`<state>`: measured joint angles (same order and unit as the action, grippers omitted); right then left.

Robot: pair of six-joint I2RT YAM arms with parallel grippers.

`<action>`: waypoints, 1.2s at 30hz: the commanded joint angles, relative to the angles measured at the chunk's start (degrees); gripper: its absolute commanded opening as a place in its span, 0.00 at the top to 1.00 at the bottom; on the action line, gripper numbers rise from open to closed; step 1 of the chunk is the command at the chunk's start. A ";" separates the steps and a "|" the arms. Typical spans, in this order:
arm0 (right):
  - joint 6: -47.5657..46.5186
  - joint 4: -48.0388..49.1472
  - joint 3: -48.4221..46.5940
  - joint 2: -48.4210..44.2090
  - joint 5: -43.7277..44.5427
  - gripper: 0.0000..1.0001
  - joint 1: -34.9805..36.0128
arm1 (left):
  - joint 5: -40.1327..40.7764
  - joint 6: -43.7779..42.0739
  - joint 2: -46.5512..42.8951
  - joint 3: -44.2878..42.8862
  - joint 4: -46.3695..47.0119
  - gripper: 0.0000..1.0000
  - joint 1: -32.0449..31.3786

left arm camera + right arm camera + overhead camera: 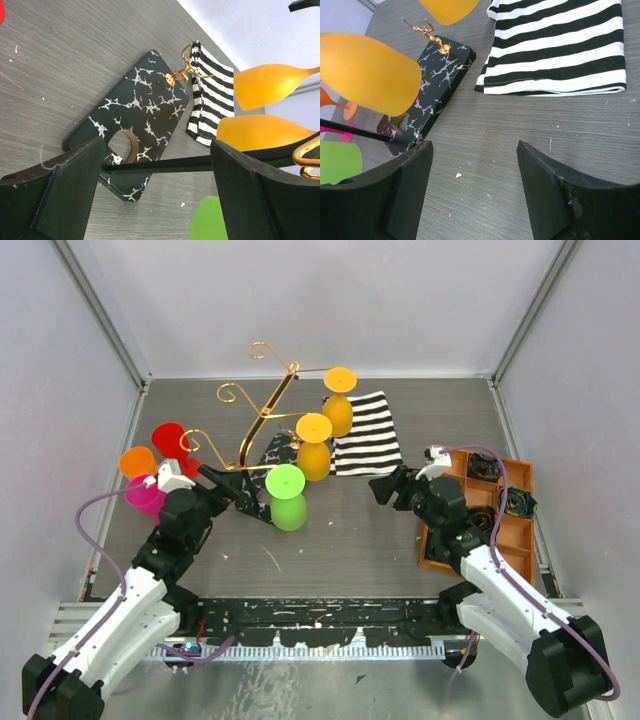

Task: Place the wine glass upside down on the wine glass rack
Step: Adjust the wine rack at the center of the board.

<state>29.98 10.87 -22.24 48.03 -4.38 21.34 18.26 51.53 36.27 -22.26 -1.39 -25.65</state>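
My left gripper [157, 165] stands wide apart, the black wine glass [165, 163] rack post running untouched between its fingers, above the wine glass rack [145, 100] base. My right gripper [474, 147] hovers spread, holding nothing.

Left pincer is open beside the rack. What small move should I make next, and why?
I would likely draw the left pincer straight back from the wine glass rack. Its fingers stand wide apart, only a thin black rod crosses the gap unclamped, and the green glass and an orange glass hang close beside it, so a sideways swing could knock them.
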 commanded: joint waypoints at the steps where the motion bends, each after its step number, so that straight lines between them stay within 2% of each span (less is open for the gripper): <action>1: 0.48 1.15 -1.47 0.43 -1.06 0.26 0.12 | -2.14 0.74 0.73 1.44 5.58 0.06 0.14; 11: 0.60 1.95 -1.35 2.00 -1.94 0.26 0.17 | -8.85 2.83 4.99 4.39 9.73 0.06 -0.59; 17: 0.70 -0.15 -0.75 0.08 -0.33 0.26 0.12 | -6.55 2.78 9.92 3.56 13.52 0.06 -6.47; 28: 0.79 -11.43 0.04 -7.34 12.02 0.24 0.19 | -1.13 3.20 22.48 -0.01 21.23 0.06 -17.77; 36: 2.99 -21.05 0.05 -14.16 22.43 0.23 0.11 | -0.55 3.27 30.24 -3.76 25.37 0.06 -20.54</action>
<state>31.40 -5.69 -21.89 36.99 10.92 21.37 17.19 54.72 63.53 -22.68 18.24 -44.97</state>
